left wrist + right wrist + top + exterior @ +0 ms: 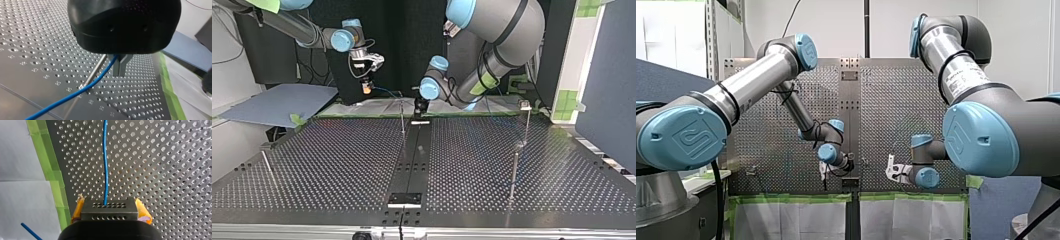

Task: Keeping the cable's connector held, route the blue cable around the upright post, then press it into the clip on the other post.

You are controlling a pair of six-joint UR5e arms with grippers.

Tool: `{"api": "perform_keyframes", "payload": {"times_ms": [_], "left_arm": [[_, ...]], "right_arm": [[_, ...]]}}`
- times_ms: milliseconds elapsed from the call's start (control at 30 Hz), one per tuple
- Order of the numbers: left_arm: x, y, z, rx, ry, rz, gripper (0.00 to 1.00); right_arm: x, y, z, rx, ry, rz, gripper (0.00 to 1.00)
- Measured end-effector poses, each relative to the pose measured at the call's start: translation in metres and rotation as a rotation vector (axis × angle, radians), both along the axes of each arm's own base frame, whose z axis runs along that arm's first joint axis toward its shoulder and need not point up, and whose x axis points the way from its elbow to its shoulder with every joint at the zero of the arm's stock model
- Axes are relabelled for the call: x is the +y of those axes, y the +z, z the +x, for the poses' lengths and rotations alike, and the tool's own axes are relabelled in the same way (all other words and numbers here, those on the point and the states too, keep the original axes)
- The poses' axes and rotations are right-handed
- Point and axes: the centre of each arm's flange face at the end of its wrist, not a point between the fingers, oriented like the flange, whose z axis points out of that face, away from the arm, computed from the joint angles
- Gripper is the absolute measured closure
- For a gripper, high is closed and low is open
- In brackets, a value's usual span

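- Right gripper [110, 206] clamps the grey connector [109, 213] between yellow pads [142, 211]
- Blue cable [105, 165] runs straight ahead over the perforated table [162, 157]
- Left gripper [120, 67]: metal fingers pinched on cable, which crosses thin upright post [96, 71]

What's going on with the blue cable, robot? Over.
Right gripper shut on connector. Left gripper shut on blue cable. Cable runs beside thin post. No blocker seen.
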Motion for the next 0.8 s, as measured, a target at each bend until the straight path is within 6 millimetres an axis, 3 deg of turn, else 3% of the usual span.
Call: {"api": "perform_keyframes", "payload": {"times_ms": [567, 800], "left_arm": [[0.000, -0.003, -0.020, 0.000, 0.024, 0.223, 1.00], [-0.010, -0.003, -0.031, -0.011, 0.026, 0.261, 1.00]], "right_arm": [[-0.003, 0.001, -0.002, -0.009, -0.008, -0.007, 1.00], [-0.012, 0.002, -0.010, -0.042, -0.030, -0.014, 1.00]]}}
